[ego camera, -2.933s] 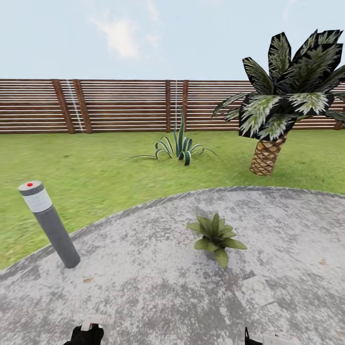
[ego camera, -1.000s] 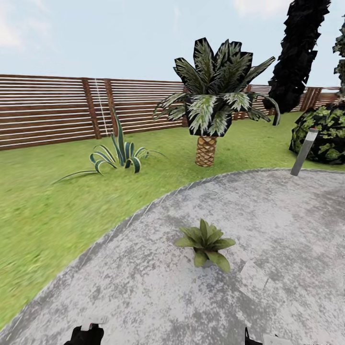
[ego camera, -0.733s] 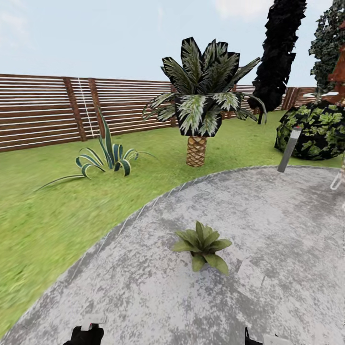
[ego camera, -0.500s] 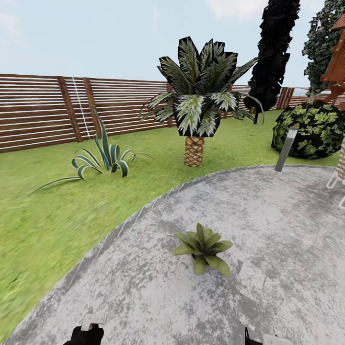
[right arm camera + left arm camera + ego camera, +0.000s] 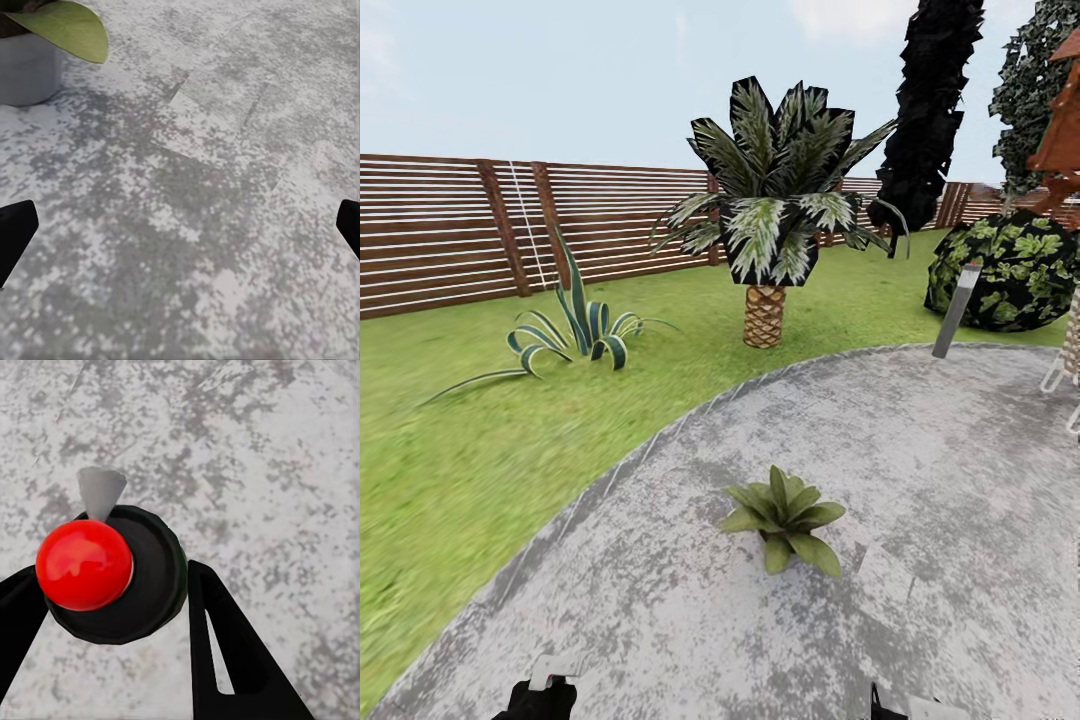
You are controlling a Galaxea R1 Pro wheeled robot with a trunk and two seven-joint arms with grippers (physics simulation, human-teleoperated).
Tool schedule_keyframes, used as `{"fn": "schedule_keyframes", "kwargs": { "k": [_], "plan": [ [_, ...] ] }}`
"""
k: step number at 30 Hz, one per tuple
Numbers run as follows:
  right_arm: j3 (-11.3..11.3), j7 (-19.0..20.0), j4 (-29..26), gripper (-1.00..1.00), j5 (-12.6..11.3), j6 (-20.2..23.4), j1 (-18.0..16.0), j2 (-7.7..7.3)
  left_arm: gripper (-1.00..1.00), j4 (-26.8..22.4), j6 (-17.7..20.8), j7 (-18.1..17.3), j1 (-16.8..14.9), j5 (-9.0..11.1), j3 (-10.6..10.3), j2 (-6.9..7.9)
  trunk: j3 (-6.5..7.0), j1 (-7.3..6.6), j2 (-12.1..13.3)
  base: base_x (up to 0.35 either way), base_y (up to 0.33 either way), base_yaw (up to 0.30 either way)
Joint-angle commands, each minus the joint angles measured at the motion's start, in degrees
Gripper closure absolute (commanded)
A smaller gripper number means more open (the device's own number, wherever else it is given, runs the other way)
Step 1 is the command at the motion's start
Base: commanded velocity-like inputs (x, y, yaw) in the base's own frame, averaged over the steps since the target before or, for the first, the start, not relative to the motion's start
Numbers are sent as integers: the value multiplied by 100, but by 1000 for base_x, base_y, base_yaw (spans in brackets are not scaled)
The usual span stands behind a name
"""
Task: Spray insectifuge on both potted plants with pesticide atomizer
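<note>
Since the left gripper (image 5: 109, 574) carries the sprayer: we see its black fingers (image 5: 225, 637) closed in on either side of the pesticide atomizer (image 5: 142, 585), at the lower left of the head view.
Atomizer, look: end-on in the left wrist view, a round black cap, a glossy red knob and a small grey cone nozzle, pointing down at the paving (image 5: 920, 450).
Risk, aim: the nozzle faces bare stone, so we judge a spray now would miss the leaves.
Risk, grip: we judge the round cap could twist or slip between the fingers when the arm swings.
Lawn (image 5: 480, 430): the striped curling plant (image 5: 582, 330) at middle left is not a target; we might mistake it for one.
Potted plant (image 5: 780, 515): a low green rosette at lower centre, on the paving, well apart from the atomizer; its grey pot (image 5: 26, 67) shows in the right wrist view.
Risk, coverage: one rosette is in sight here, so we judge the second could be forgotten.
Right gripper (image 5: 184, 225): spread wide, holding nothing, near the pot.
</note>
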Motion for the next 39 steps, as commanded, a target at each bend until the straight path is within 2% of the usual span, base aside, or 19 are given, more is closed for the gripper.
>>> {"fn": "schedule_keyframes", "kwargs": {
  "k": [1, 16, 24, 29, 31, 32, 34, 35, 36, 38, 39],
  "plan": [
    [-20, -39, 8, -100, 61, -11, -5, 0, 100, 4, -20, -15, -3, -10, -1, 2, -5, -1, -2, 0, 0, -189],
    [-20, -40, 10, -100, 62, -11, -5, 0, 100, 4, -20, -15, -3, -10, 1, 2, -5, -1, -2, 0, 0, -275],
    [-20, -36, 14, -100, 64, -11, -5, 0, 100, 1, -20, -15, 6, -18, 8, 73, -5, -1, -2, 0, 0, -281],
    [-25, -35, 12, -100, 61, -12, -5, -1, 100, -13, -26, -25, 6, -26, 6, 112, -5, -1, -2, 0, 0, -65],
    [-16, -26, -21, -100, 81, -11, -5, -2, 100, -330, -135, -129, 3, -89, -57, 125, -5, -1, -2, 0, 0, 0],
    [21, -13, -103, -100, 165, -11, -5, -12, 100, -517, -149, -217, 0, -174, -68, 131, -5, -1, -2, 0, 0, 0],
    [270, -1, -491, -100, 616, 1, -5, -71, 100, -805, -149, -521, -30, -481, -73, 166, -5, -1, -2, 0, 0, 0],
    [480, 60, -788, -100, 1015, 11, -5, -92, 100, -943, -143, -763, -58, -712, -68, 199, -5, -1, -2, 0, 0, 0],
    [606, 162, -958, -100, 1304, 22, -5, -100, 100, -1021, -140, -930, -72, -866, -66, 217, -5, -1, -2, 0, 0, 0],
    [786, 762, -1248, -100, 2054, 261, -20, -111, 100, -1227, -132, -1438, -92, -1346, -70, 242, -5, -1, -2, 0, 0, 0],
    [809, 1013, -1291, -100, 2208, 442, -51, -112, 100, -1271, -130, -1635, -93, -1523, -71, 249, -5, -1, -2, 0, 0, 0]
  ]
}}
